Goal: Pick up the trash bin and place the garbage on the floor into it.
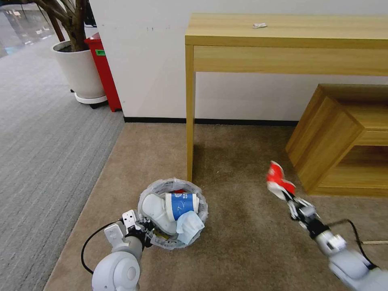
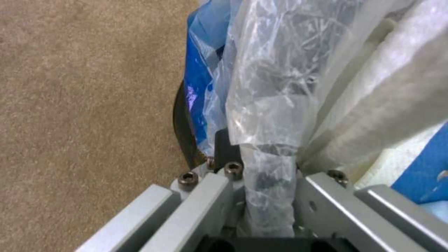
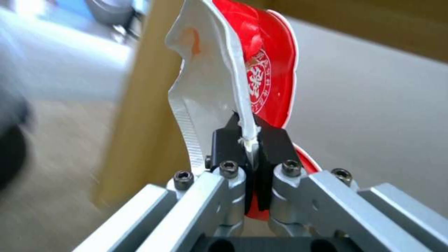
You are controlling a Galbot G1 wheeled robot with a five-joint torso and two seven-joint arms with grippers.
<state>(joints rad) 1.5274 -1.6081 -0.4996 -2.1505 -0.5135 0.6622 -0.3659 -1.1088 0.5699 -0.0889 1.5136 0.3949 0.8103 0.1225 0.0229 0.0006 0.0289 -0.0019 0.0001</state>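
A: Starting at the left, what is the left gripper (image 1: 148, 233) doing at seven o'clock?

B: It is clamped on the near rim of the small round black trash bin with its crinkled translucent liner (image 1: 173, 185), at six o'clock on the beige short-pile carpet (image 1: 242, 242). Pinching rim and bag together (image 2: 268, 147) probably lets the arm carry the bin along to each piece of litter.

A: What's inside?

B: A white slipper (image 1: 155, 210), a blue-and-white paper cup (image 1: 182, 204) and a pale blue mask (image 1: 190, 226), piled to the brim.

A: And the right side?

B: At four o'clock the right gripper (image 1: 287, 194) is raised off the carpet, well apart from the bin, its jaws together on the edge of a red-and-white crushed paper cup, which stands up from the pinch. A light wooden side table (image 1: 283, 36) stands at one o'clock.
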